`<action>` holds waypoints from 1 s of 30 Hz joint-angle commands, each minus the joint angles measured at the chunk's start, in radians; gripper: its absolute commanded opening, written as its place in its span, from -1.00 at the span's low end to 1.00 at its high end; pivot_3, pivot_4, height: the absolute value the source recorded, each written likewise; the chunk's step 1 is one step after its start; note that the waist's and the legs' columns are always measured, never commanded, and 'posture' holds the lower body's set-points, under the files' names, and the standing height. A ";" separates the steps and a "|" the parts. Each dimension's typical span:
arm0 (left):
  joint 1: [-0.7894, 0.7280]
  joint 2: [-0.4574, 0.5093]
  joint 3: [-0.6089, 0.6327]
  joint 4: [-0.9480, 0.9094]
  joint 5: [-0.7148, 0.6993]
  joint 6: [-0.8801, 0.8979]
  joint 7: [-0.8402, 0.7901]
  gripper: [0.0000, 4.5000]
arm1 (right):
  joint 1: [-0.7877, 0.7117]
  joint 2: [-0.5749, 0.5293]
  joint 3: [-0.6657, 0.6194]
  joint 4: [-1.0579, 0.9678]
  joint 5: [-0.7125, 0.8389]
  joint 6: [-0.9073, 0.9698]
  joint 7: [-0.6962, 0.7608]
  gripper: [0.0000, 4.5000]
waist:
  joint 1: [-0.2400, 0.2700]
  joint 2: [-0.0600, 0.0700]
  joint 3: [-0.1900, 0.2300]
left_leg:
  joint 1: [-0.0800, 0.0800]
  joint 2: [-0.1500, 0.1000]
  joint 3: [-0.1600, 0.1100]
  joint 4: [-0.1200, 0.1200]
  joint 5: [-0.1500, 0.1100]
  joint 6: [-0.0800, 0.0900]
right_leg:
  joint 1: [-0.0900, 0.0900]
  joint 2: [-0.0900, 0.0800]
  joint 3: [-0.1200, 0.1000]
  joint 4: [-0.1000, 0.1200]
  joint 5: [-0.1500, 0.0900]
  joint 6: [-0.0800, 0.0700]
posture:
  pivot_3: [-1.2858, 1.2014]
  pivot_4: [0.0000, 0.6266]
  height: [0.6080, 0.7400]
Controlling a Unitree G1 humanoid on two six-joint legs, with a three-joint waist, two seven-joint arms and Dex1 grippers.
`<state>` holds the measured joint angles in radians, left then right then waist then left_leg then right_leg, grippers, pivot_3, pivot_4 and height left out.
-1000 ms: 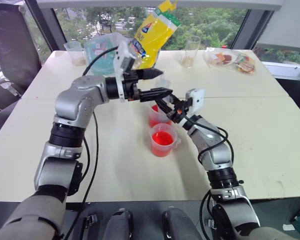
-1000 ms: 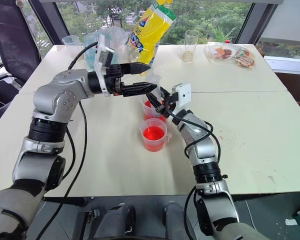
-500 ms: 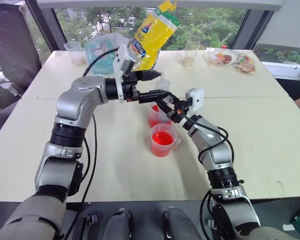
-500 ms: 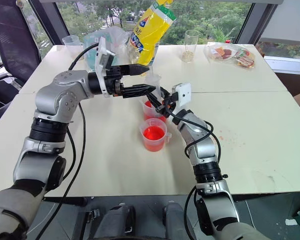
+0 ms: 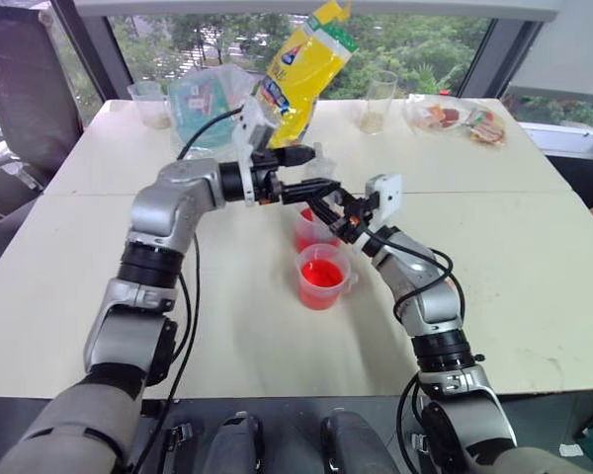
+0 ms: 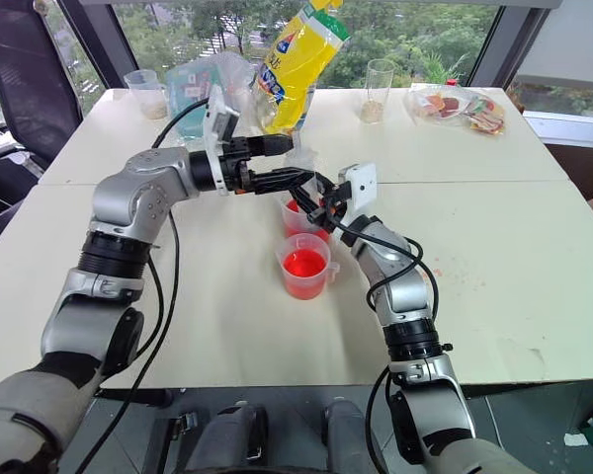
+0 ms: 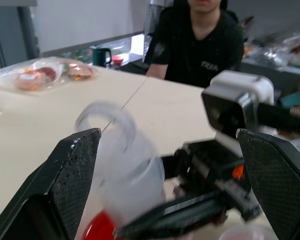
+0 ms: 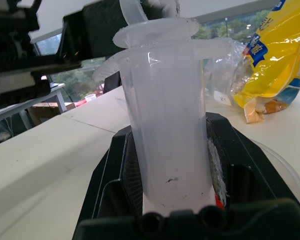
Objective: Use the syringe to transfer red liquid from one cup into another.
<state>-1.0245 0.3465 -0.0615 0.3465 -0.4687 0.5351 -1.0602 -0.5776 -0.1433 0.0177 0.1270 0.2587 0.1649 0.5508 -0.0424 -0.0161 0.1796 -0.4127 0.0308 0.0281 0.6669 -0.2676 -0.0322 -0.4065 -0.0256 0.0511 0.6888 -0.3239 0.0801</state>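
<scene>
Pale beige table [image 5: 534, 296] by windows, bare near edge; large clear plastic syringe [image 8: 165, 125] clamped in right gripper [image 5: 326, 209], wide-spread left gripper [image 5: 301, 170] alongside.

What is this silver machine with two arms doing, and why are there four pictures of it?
It is a robot. Two pictures come from cameras in its head, looking down at a pale table. The other two come from cameras on its wrists.

On the table stand two small clear plastic cups of red liquid, one nearer and one farther, plus a yellow bag.

The right gripper has its jaws shut on a big clear plastic syringe above the cups. The left gripper has its jaws wide open on either side of the syringe's top.
</scene>
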 commanded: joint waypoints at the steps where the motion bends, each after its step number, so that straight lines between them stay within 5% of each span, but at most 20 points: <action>1: -0.043 -0.021 0.029 0.029 -0.005 -0.027 0.001 0.64 | -0.004 -0.002 0.009 -0.045 0.011 -0.002 0.012 -0.39 | -0.001 0.000 0.000 | 0.000 0.000 0.000 0.000 0.000 0.000 | 0.000 0.000 0.000 0.000 0.000 0.000 | 0.03 -0.52 1.00; 8: -0.065 -0.042 0.056 0.049 -0.013 -0.025 0.012 -0.88 | 0.001 -0.014 0.013 -0.050 0.009 0.004 0.021 -0.39 | 0.000 0.000 0.000 | 0.000 0.000 0.000 0.000 0.000 0.000 | 0.000 0.000 0.000 0.000 0.000 0.000 | 0.03 -0.52 1.00; 9: -0.068 -0.043 0.060 0.049 -0.014 -0.023 0.014 -0.96 | 0.001 -0.016 0.014 -0.051 0.008 0.005 0.022 -0.39 | 0.001 0.000 0.000 | 0.000 0.000 0.000 0.000 0.000 0.000 | 0.000 0.000 0.000 0.000 0.000 0.000 | 0.03 -0.52 1.00; 30: -0.153 0.019 0.132 0.051 -0.027 -0.050 0.040 -0.96 | 0.012 -0.047 0.047 -0.036 0.020 0.096 0.078 -0.39 | 0.000 0.000 0.000 | 0.000 0.000 0.000 0.000 0.000 0.000 | 0.000 0.000 0.000 0.000 0.000 0.000 | 0.03 -0.52 1.00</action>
<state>-1.0941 0.3371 -0.0045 0.4317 -0.4798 0.5420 -1.0392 -0.5978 -0.1857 0.0276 0.0835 0.2806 0.2306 0.5996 -0.0426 -0.0161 0.1796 -0.4127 0.0308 0.0282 0.6668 -0.2676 -0.0323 -0.4067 -0.0256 0.0511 0.6889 -0.3239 0.0801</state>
